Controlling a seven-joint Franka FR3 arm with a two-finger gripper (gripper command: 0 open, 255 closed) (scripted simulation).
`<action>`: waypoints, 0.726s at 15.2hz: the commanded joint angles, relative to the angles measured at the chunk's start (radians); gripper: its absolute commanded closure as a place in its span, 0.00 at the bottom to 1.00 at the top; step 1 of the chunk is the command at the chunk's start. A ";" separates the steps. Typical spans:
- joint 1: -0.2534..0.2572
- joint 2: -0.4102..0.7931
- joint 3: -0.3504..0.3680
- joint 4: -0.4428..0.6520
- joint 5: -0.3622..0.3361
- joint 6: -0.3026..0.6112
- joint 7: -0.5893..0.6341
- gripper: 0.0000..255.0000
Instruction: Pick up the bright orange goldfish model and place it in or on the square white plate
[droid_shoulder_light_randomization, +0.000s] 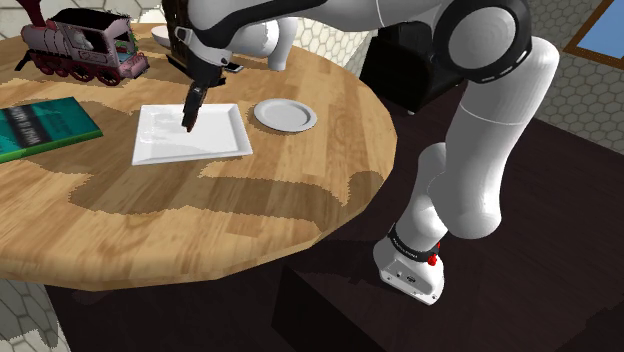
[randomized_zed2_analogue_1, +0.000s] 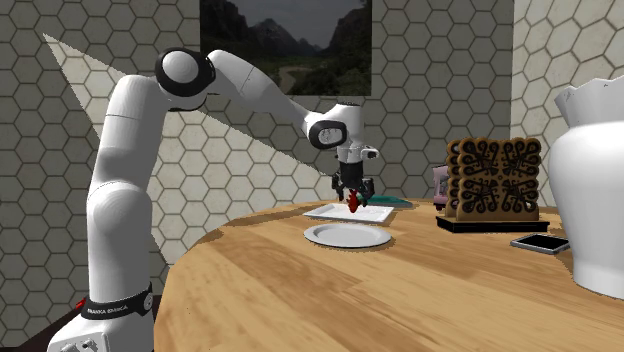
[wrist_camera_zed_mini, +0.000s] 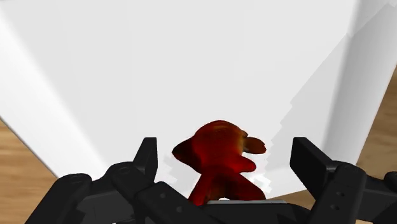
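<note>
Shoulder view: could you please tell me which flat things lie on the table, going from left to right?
Green book → square white plate → round white plate.

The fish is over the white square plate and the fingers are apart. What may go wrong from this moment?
1. The red-orange goldfish sits between the open fingers of the hand. If the hand lifts at a slant, a finger might catch the fish and drag it off the square plate.
2. I cannot tell whether the fish already rests on the plate. If it is not yet down, it may bounce or roll on the smooth surface.
</note>
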 joint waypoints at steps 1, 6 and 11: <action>-0.003 -0.032 -0.009 0.009 -0.022 -0.039 0.013 0.00; -0.007 -0.064 -0.017 0.024 -0.044 -0.084 0.026 0.00; -0.007 -0.064 -0.017 0.024 -0.044 -0.084 0.026 0.00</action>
